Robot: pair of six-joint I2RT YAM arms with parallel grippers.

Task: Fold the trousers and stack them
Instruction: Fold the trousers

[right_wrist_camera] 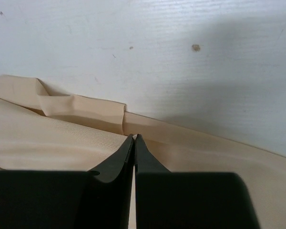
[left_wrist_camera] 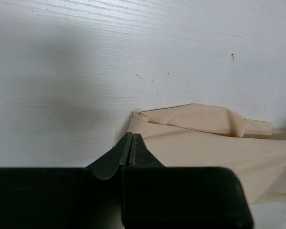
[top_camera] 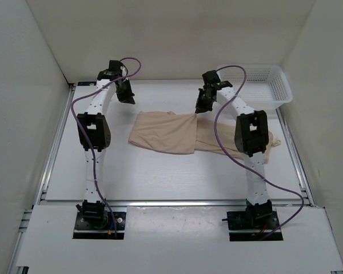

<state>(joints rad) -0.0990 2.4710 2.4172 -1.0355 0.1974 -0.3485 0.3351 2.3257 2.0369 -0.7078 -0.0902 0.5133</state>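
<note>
Have trousers (top_camera: pixel 171 132) flat on bench (top_camera: pixel 103 171), left of basket (top_camera: pixel 286 85) and nearer the arm bases. Partly folded, one end passing beneath right arm. Left gripper (top_camera: pixel 128 99): pressed together, nothing pinched, well left of basket, tip by the trousers' far-left corner. Right gripper (top_camera: pixel 200 108): also pressed together, a corner of the trousers between the fingers, just left of basket, over the trousers' far edge. Can't tell cloth contact for the left.

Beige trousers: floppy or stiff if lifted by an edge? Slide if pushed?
The thin beige cloth trousers probably drape limp: they lie flat in soft wrinkled layers. Likely light, the fabric looks thin. Pushed, they would likely bunch up rather than slide whole.
</note>
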